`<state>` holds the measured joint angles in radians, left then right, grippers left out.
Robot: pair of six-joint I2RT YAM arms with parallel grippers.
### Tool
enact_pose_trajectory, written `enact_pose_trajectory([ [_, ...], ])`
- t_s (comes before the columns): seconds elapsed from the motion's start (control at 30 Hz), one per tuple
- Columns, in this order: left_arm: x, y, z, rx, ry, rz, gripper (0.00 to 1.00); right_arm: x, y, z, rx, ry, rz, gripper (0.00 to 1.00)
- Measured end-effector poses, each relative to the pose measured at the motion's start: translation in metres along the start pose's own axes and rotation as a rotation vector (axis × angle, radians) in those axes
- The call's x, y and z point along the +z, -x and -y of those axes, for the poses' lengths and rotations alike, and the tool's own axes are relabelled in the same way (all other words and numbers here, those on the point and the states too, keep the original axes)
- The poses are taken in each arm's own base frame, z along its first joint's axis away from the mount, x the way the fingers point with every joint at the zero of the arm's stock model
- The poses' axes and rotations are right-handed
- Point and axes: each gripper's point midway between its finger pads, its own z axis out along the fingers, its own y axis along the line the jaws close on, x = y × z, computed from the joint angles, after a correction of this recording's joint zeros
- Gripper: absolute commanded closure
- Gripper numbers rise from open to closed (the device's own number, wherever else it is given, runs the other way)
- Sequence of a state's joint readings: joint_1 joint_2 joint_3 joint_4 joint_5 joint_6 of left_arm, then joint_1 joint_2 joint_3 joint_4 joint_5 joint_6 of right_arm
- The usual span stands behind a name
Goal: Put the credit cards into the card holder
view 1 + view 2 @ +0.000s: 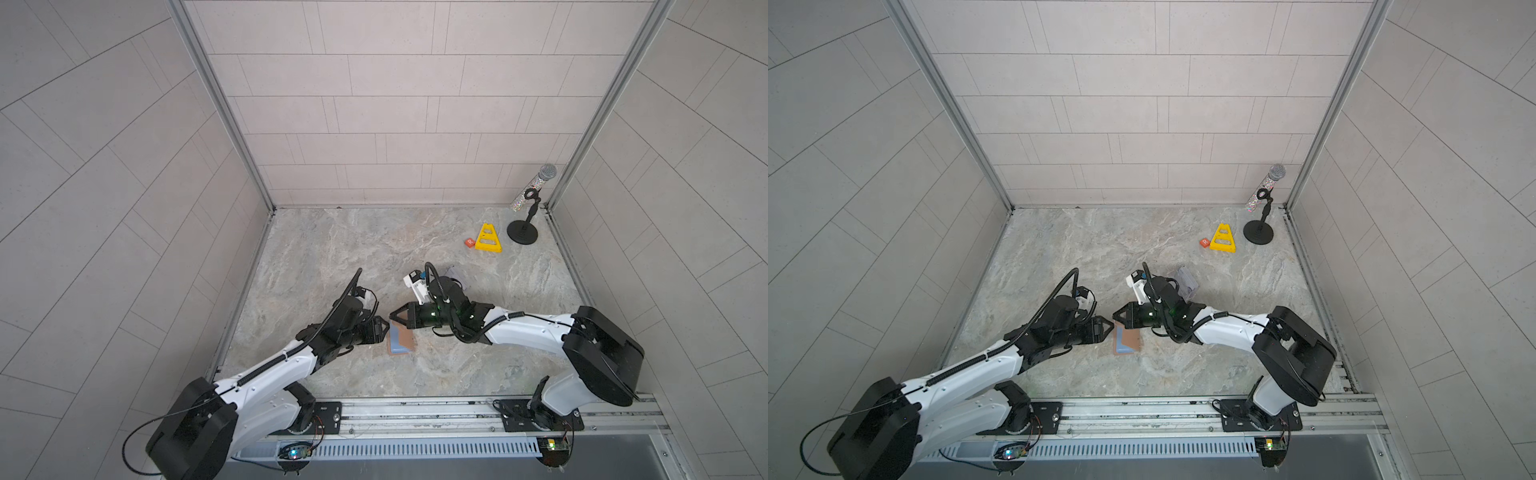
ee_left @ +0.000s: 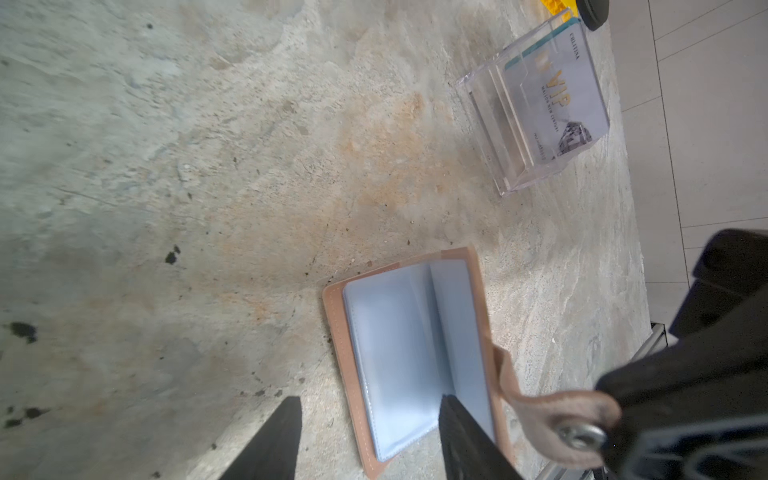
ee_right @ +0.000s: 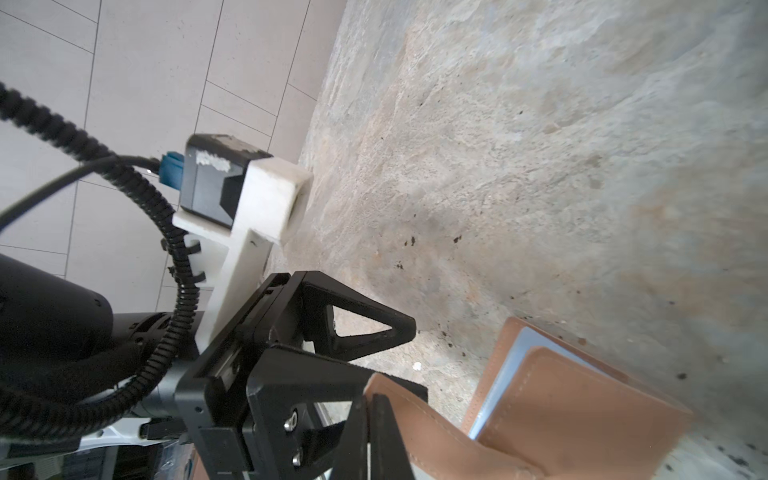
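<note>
The card holder (image 1: 402,340) (image 1: 1128,340), a tan leather booklet, lies partly open on the stone table between my two grippers. Its bluish sleeves (image 2: 399,340) show in the left wrist view. My right gripper (image 3: 371,417) (image 1: 393,314) is shut on its snap tab (image 2: 561,415) and holds the cover lifted. My left gripper (image 2: 370,399) (image 1: 385,328) is open at the holder's near edge, one of its fingers (image 2: 469,440) over the sleeves, gripping nothing. The credit cards (image 2: 557,95) stand in a clear acrylic stand (image 1: 1185,282) beyond the right wrist. The front one is pale with "VIP" lettering.
A yellow triangular piece (image 1: 489,239) and a small orange block (image 1: 470,243) lie at the back right. Beside them a glittery microphone (image 1: 536,183) sits on a black round-based stand (image 1: 522,232) near the corner. Tiled walls close in three sides of the table.
</note>
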<state>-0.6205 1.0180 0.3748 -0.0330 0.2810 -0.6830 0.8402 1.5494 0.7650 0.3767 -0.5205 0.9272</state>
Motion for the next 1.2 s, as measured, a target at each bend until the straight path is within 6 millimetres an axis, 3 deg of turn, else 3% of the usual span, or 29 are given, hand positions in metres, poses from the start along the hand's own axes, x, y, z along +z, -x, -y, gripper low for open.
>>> enact_pose_trajectory([
  [0.33, -0.005, -0.002, -0.008, -0.006, 0.019, 0.035, 0.38, -0.007, 0.006, 0.003, -0.053, -0.089, 0.017, 1.00],
  [0.77, 0.011, -0.007, 0.009, -0.024, -0.082, -0.023, 0.32, -0.014, -0.003, 0.025, -0.081, -0.201, -0.010, 1.00],
  [0.87, 0.018, -0.014, 0.011, -0.029, -0.107, -0.063, 0.35, -0.018, -0.007, 0.039, -0.091, -0.269, -0.024, 1.00],
  [0.93, 0.022, -0.018, 0.013, -0.033, -0.125, -0.089, 0.42, -0.022, -0.010, 0.046, -0.100, -0.310, -0.032, 1.00],
  [1.2, 0.030, -0.020, 0.025, -0.053, -0.198, -0.127, 0.57, -0.036, -0.009, 0.058, -0.137, -0.406, -0.036, 1.00],
])
